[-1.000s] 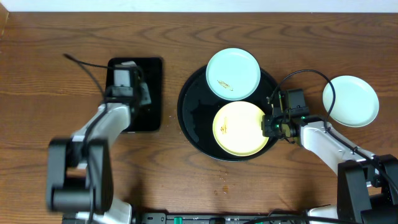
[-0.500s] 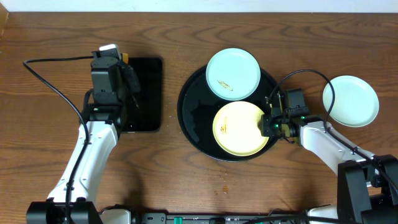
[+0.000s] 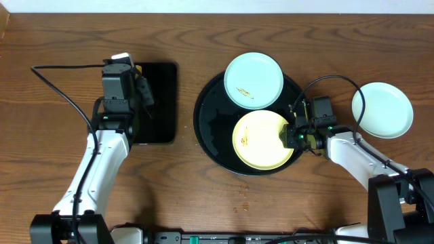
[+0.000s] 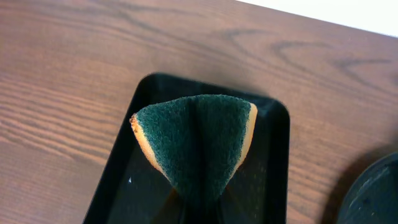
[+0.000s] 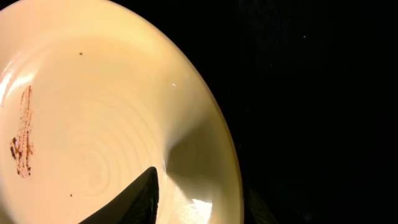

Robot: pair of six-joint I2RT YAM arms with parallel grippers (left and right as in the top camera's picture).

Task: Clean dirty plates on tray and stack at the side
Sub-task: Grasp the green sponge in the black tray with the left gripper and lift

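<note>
The round black tray (image 3: 210, 125) holds a pale yellow plate (image 3: 261, 140) with a brown smear on its left half, and a mint-blue plate (image 3: 253, 80) with a smear behind it. A second mint-blue plate (image 3: 382, 110) lies on the wood at the right. My right gripper (image 3: 290, 135) is part open around the yellow plate's right rim (image 5: 205, 155), one finger on top and one outside it (image 5: 199, 208). My left gripper (image 3: 139, 95) is shut on a green and yellow sponge (image 4: 196, 143), pinched into a fold, above the rectangular tray.
A small rectangular black tray (image 3: 159, 108) lies left of the round tray and also shows in the left wrist view (image 4: 273, 162). Small crumbs (image 3: 244, 196) lie on the wood in front of the round tray. Cables trail from both arms.
My left arm has swung up and left from over the rectangular tray with the sponge in its jaws. The right arm and the plates have not moved.
</note>
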